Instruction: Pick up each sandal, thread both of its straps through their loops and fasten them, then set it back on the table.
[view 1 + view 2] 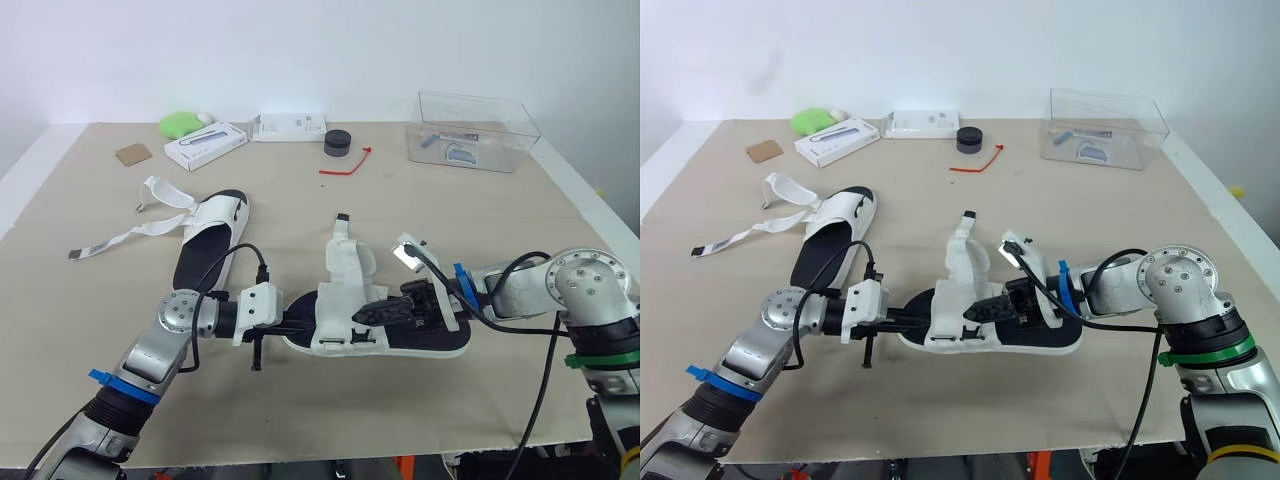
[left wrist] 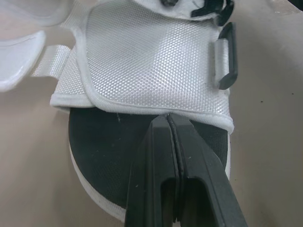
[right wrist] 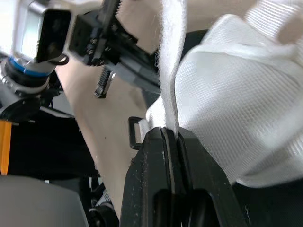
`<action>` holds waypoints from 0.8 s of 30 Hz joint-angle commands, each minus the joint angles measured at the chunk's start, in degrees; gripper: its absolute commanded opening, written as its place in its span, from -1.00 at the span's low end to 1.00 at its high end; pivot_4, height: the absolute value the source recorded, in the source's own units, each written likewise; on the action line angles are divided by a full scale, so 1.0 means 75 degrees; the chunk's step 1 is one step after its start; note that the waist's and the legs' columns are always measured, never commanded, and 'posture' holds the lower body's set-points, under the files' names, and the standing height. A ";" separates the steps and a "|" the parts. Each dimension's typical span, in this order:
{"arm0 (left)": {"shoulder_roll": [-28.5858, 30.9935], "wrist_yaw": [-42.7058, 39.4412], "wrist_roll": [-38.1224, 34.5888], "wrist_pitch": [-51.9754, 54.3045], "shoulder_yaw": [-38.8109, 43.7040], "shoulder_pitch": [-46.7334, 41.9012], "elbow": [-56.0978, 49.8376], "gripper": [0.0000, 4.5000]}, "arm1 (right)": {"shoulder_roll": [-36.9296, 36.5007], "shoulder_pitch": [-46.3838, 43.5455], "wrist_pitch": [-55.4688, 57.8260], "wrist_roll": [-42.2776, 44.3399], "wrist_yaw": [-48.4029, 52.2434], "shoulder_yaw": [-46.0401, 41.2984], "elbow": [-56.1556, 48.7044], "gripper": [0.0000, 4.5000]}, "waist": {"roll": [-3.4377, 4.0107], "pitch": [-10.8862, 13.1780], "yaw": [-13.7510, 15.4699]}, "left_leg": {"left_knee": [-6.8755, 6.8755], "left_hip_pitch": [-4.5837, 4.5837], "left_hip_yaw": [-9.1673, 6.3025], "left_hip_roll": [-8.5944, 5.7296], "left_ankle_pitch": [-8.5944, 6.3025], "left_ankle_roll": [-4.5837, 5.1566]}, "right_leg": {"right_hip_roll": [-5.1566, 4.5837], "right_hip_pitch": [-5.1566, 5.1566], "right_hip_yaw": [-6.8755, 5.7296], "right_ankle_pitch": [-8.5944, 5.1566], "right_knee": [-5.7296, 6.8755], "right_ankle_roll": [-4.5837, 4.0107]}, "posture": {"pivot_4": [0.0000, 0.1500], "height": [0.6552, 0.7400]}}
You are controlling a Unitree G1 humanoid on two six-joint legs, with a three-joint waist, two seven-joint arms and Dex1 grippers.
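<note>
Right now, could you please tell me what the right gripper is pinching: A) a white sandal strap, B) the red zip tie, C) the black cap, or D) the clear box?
A: the right gripper is shut on a white strap of the near sandal.

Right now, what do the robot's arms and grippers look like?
Both arms are silver-grey metal with round joints. The left arm wears a blue band; the right arm has a blue wrist band and a green band below the elbow joint. Black cables loop along each. The left gripper and right gripper each have a white housing and two black fingers.
</note>
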 commanded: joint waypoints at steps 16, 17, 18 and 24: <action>0.0045 0.0077 0.0226 0.0010 -0.0115 -0.0017 0.0127 -1.00 | -0.0139 0.0214 0.0311 -0.0228 0.0263 -0.0521 -0.1014 -0.98 | 0.0000 0.0000 0.0009 | 0.0000 0.0000 0.0001 -0.0002 -0.0002 0.0004 | -0.0002 0.0001 0.0001 -0.0001 -0.0002 0.0002 | 1.00 1.00; 0.0054 0.0074 0.0229 0.0004 -0.0117 -0.0014 0.0127 -1.00 | -0.0153 0.0255 0.0298 -0.0140 0.0188 -0.0563 -0.1006 -0.98 | 0.0000 0.0000 0.0009 | 0.0000 0.0000 0.0001 -0.0002 -0.0002 0.0004 | -0.0003 0.0001 0.0000 -0.0001 -0.0002 0.0002 | 1.00 1.00; 0.0059 0.0071 0.0231 0.0000 -0.0119 -0.0011 0.0126 -1.00 | -0.0164 0.0283 0.0288 -0.0072 0.0129 -0.0592 -0.1000 -0.98 | 0.0000 0.0000 0.0009 | 0.0000 0.0000 0.0001 -0.0002 -0.0002 0.0004 | -0.0003 0.0001 0.0001 -0.0001 -0.0002 0.0002 | 1.00 1.00; 0.0041 0.0073 0.0257 -0.0020 -0.0138 -0.0053 0.0173 -1.00 | -0.0261 0.0505 0.0145 0.0387 -0.0228 -0.0573 -0.1177 -0.98 | 0.0000 0.0000 0.0009 | 0.0001 0.0001 0.0002 -0.0002 -0.0002 0.0004 | -0.0003 0.0002 0.0001 0.0000 -0.0002 0.0002 | 1.00 1.00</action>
